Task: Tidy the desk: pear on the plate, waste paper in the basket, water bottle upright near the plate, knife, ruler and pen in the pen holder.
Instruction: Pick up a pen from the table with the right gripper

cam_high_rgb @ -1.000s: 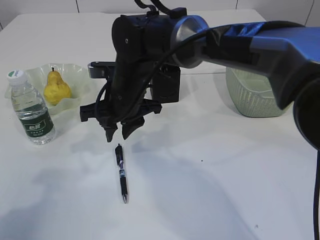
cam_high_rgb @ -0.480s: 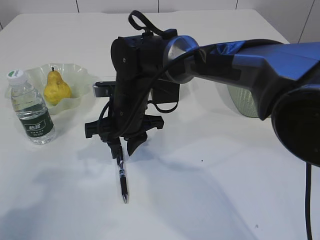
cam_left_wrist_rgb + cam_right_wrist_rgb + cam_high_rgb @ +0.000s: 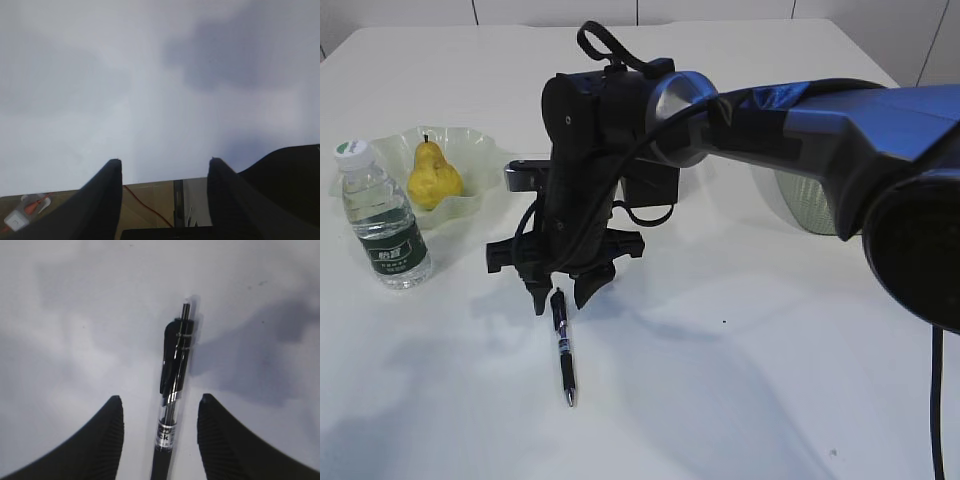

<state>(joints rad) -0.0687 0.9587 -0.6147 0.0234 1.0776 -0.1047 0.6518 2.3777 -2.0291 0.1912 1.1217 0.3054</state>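
Observation:
A black pen (image 3: 565, 360) lies on the white table, tip toward the front edge. My right gripper (image 3: 560, 300) hangs low over its far end, open, one finger on each side of the barrel. In the right wrist view the pen (image 3: 176, 365) runs up between the fingers of the right gripper (image 3: 160, 405), untouched. The yellow pear (image 3: 432, 178) rests in the plate (image 3: 480, 145). The water bottle (image 3: 382, 220) stands upright beside it. The arm partly hides the black pen holder (image 3: 660, 190) and the basket (image 3: 805, 210). My left gripper (image 3: 165, 165) is open and empty. Waste paper, knife and ruler are out of view.
The right arm (image 3: 800, 110) stretches from the right edge across the middle of the table. The left wrist view shows bare white tabletop (image 3: 150, 75), its near edge and the floor below, with a red cable (image 3: 145, 205).
The right gripper came down from above the pen until its fingers straddle the pen's far end, and its jaws spread a little wider. The pen has not moved.

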